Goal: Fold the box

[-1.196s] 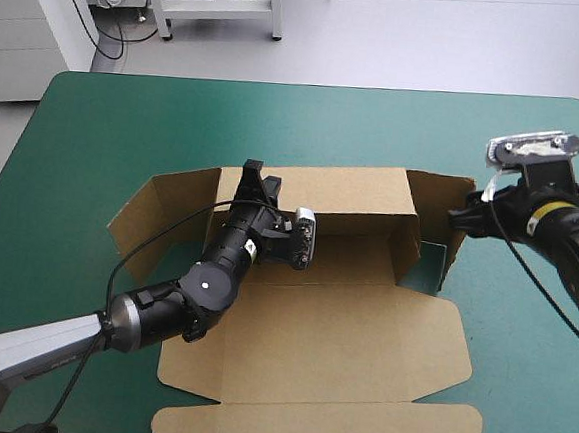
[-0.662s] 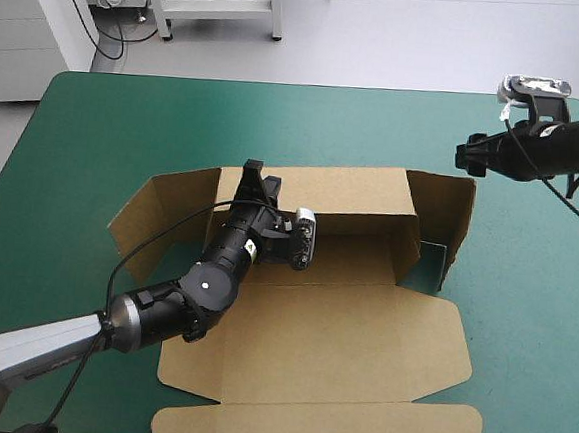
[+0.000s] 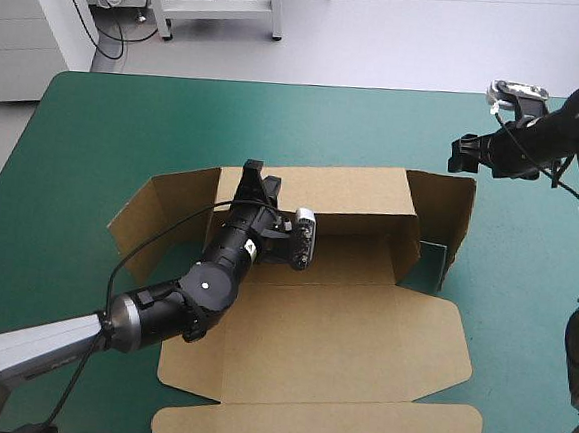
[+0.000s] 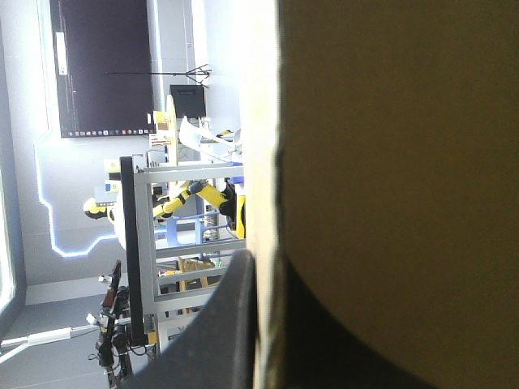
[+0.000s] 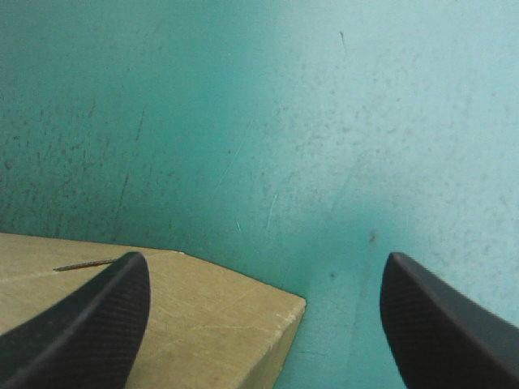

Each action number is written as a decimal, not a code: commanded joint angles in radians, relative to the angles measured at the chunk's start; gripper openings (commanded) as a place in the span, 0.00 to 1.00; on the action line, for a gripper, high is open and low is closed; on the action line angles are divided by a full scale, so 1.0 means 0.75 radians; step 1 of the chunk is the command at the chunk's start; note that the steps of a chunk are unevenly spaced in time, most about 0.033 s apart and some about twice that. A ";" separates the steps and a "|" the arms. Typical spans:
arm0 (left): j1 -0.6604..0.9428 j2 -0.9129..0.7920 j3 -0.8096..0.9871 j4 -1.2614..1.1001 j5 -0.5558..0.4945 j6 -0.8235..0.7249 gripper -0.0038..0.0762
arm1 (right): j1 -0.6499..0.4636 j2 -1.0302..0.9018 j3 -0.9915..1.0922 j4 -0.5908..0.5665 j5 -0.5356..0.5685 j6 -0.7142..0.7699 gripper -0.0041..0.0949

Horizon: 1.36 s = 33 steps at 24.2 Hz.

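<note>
On the tabletop [image 3: 96, 131] the brown box [image 3: 330, 340] lies centrally, long axis left-right, lid flat toward the near edge. The left hand [image 3: 256, 174] seemingly pinches its far wall. The right hand [image 3: 462, 155] hovers spread wide above the right flap's corner.

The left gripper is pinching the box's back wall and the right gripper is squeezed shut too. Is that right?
Not quite. The left gripper does pinch the box by its back wall, but the right gripper is open: the right wrist view shows its black fingers wide apart above the box's corner.
</note>
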 commanded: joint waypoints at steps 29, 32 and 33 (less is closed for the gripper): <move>-0.005 -0.038 -0.030 -0.007 0.047 -0.010 0.04 | -0.009 -0.557 0.946 0.493 -0.403 -0.613 0.75; -0.005 -0.038 -0.030 -0.007 0.047 -0.010 0.04 | -0.009 -0.648 1.078 0.647 -0.457 -0.868 0.75; -0.005 -0.038 -0.030 -0.007 0.047 -0.010 0.04 | -0.007 -0.658 1.098 0.673 -0.457 -0.922 0.75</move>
